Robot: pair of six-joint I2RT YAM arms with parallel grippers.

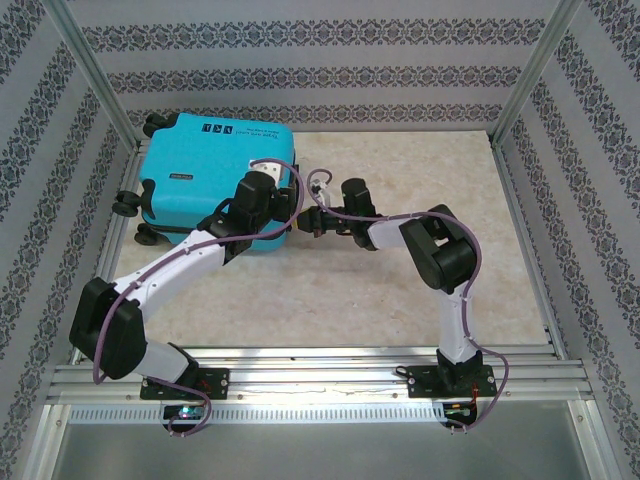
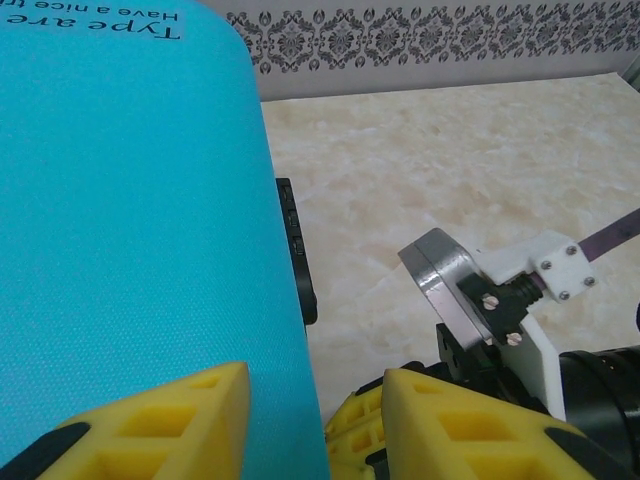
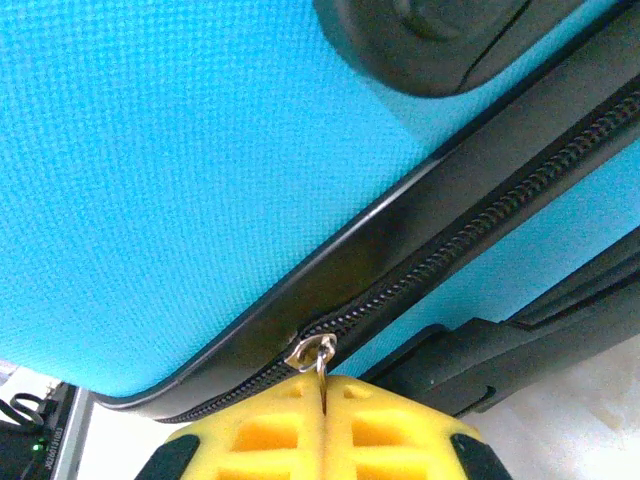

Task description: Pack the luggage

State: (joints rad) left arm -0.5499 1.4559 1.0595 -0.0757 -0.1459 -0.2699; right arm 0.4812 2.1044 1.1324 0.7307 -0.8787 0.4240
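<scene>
The turquoise luggage [image 1: 200,170] lies flat and closed at the table's back left, its black wheels [image 1: 128,205] pointing left. My left gripper [image 1: 283,212] is open over its near right corner. In the left wrist view one yellow finger [image 2: 170,425] hangs above the shell [image 2: 120,200] and the other [image 2: 470,425] is off its edge. My right gripper [image 1: 308,222] sits against the right side. In the right wrist view it [image 3: 323,385] is shut on the metal zipper pull [image 3: 322,360] of the black zipper band [image 3: 480,235].
Marbled tabletop [image 1: 430,170] stretches to the right of the suitcase. Patterned walls and aluminium posts [image 1: 90,70] enclose the table, with a metal rail [image 1: 320,365] along the near edge. A black side handle [image 2: 297,250] sticks out from the suitcase's edge.
</scene>
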